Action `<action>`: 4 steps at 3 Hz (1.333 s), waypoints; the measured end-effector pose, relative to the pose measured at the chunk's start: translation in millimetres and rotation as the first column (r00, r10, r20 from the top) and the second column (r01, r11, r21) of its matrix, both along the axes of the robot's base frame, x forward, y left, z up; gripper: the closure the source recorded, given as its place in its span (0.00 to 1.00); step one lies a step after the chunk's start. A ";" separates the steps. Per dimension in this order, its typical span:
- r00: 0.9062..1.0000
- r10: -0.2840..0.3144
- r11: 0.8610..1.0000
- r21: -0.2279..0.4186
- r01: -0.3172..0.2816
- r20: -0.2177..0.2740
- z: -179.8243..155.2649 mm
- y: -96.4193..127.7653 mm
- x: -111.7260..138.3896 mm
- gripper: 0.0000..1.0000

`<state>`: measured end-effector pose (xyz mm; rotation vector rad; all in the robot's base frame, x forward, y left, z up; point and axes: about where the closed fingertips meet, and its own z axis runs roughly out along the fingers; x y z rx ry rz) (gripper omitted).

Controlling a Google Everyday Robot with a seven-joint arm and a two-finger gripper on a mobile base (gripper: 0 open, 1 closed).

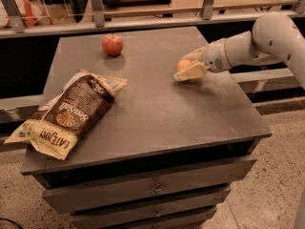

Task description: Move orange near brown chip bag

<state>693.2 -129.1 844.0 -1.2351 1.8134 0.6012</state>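
Gripper (185, 67): low over the right side of the grey cabinet top (157, 113), reaching in from the right. My white arm (267, 39) is cut off by the right edge of the view, so its base is not seen.

Jaws: spread apart, one finger (190, 72) on the near side of the orange (181, 64), the other behind it. The near finger hides the lower part of the fruit. I cannot tell whether either pad touches it, or whether it rests on the top or is lifted.

Orange: right half of the top, toward the back, between my fingers.

Brown chip bag (66, 116): lying flat at the front left, well apart from the orange. Its cream end hangs over the left front corner; "Sea Salt" and a shell logo read on the dark middle.

Red apple (112, 45): back left, upright, stem visible, apart from both.

Drawers (152, 190) below; the lowest is cut off.
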 end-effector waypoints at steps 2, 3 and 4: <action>0.998 0.050 0.997 0.066 -0.051 0.024 26.1 33.6 -17.1 0.88; 0.997 0.070 0.987 0.140 -0.074 0.032 44.2 68.6 -40.0 1.00; 0.994 0.110 0.973 0.205 -0.109 0.004 50.1 104.3 -69.4 1.00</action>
